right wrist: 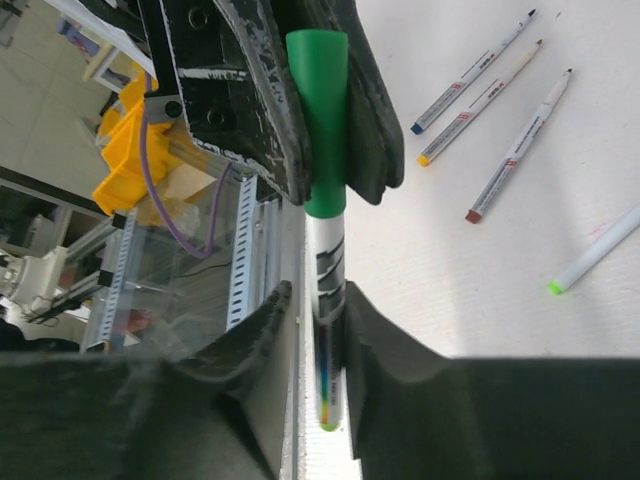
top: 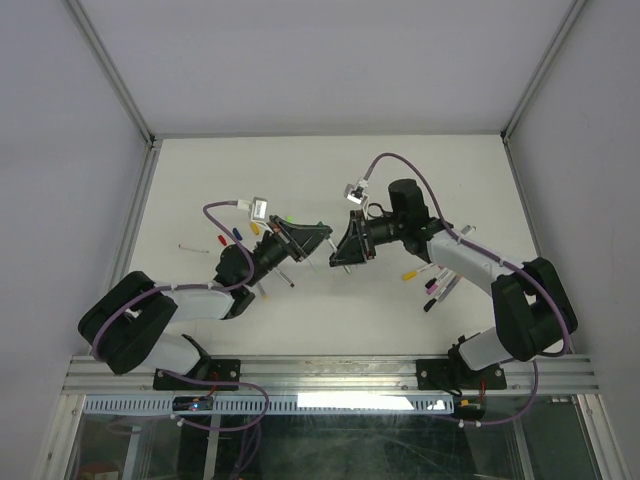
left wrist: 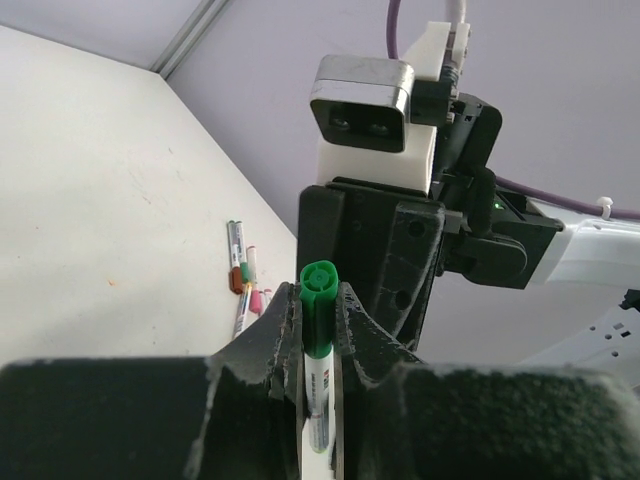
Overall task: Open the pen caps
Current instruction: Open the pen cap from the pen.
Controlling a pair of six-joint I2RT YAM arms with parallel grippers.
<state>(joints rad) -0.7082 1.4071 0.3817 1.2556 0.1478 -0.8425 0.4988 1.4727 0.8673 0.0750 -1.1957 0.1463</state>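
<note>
A white-barrelled pen with a green pen cap (left wrist: 318,305) stands between my two grippers above the table's middle. My left gripper (left wrist: 318,300) is shut on the green cap, a finger pressed on each side; it also shows in the top view (top: 310,238). In the right wrist view the cap (right wrist: 322,120) sits in the left fingers, still on the barrel (right wrist: 325,290). My right gripper (right wrist: 318,300) straddles the barrel: the right finger touches it, the left finger (right wrist: 275,305) stands slightly off. The right gripper also shows in the top view (top: 345,245).
Loose caps, red (top: 220,241), blue (top: 238,232) and yellow (top: 254,228), lie behind the left gripper. Uncapped pens (right wrist: 480,100) lie on the table. Capped pens (top: 435,280) lie by the right arm, also in the left wrist view (left wrist: 240,275).
</note>
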